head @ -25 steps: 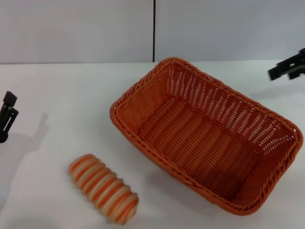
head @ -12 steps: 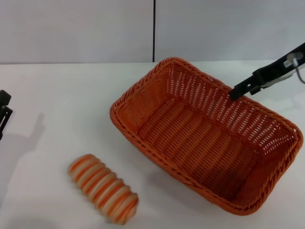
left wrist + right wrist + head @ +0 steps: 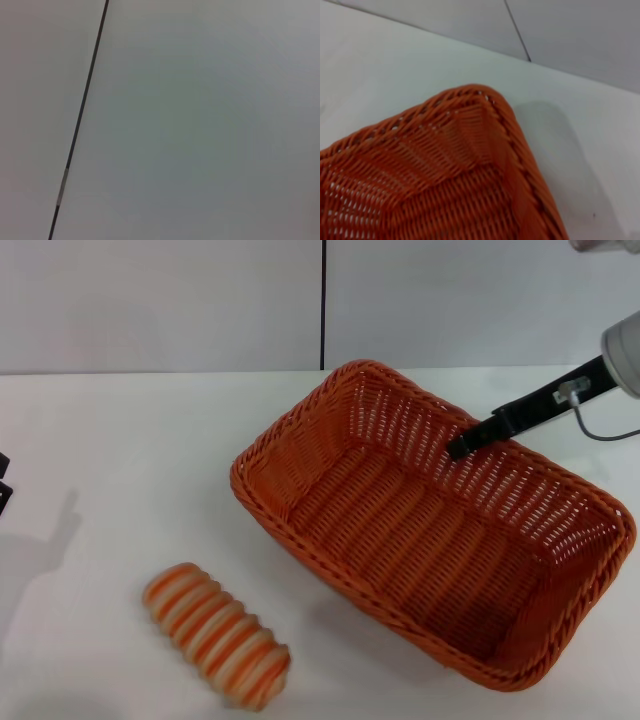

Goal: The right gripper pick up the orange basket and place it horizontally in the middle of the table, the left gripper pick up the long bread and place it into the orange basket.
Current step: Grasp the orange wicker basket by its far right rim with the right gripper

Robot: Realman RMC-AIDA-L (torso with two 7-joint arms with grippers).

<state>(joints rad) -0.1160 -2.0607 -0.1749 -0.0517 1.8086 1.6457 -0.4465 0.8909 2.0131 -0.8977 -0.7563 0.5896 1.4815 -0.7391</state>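
The orange basket [image 3: 430, 525] lies at an angle on the table [image 3: 130, 430], right of centre, and it is empty. One of its corners fills the right wrist view [image 3: 470, 170]. The long bread [image 3: 216, 634], striped orange and cream, lies on the table near the front left, apart from the basket. My right gripper [image 3: 460, 448] reaches in from the right as a slim black bar. Its tip hangs over the basket's far long rim, just inside the wall. Only a black sliver of my left gripper [image 3: 3, 490] shows at the left edge, far from the bread.
A grey wall [image 3: 160, 300] with a dark vertical seam [image 3: 324, 300] stands behind the table. The left wrist view holds only this wall and seam [image 3: 80, 120]. A thin cable [image 3: 600, 432] hangs from the right arm beside the basket.
My right gripper has swung in from the far right to above the basket's far rim. My left gripper has slid further left, nearly out of the head view. Basket and bread have not moved.
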